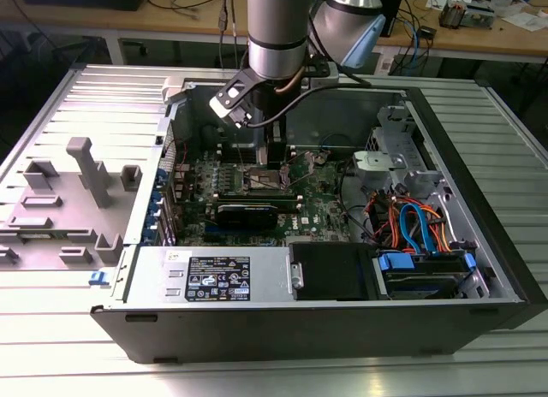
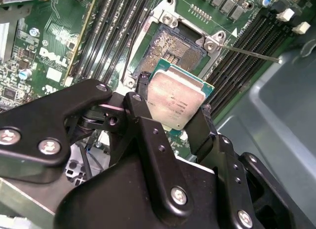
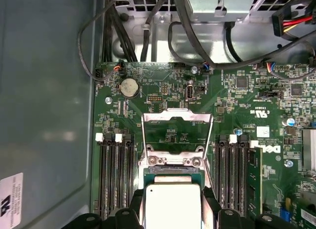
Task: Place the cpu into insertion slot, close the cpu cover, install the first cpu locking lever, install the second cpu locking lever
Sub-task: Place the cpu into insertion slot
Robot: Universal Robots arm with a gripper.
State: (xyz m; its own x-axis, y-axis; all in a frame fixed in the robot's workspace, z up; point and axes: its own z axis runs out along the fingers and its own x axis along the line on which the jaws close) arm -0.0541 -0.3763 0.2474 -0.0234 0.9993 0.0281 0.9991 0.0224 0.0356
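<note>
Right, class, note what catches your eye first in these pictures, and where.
The gripper clamps the silver-topped cpu by its edges, poised at the bare gold insertion slot on the green board. The cpu cover stands raised beyond it, inside an open computer case.

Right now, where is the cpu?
In the second wrist view the cpu is clamped in the gripper, over the near edge of the open insertion slot, with memory slots on either side.

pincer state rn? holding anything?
Pincer: shut on the cpu, just over the insertion slot.
</note>
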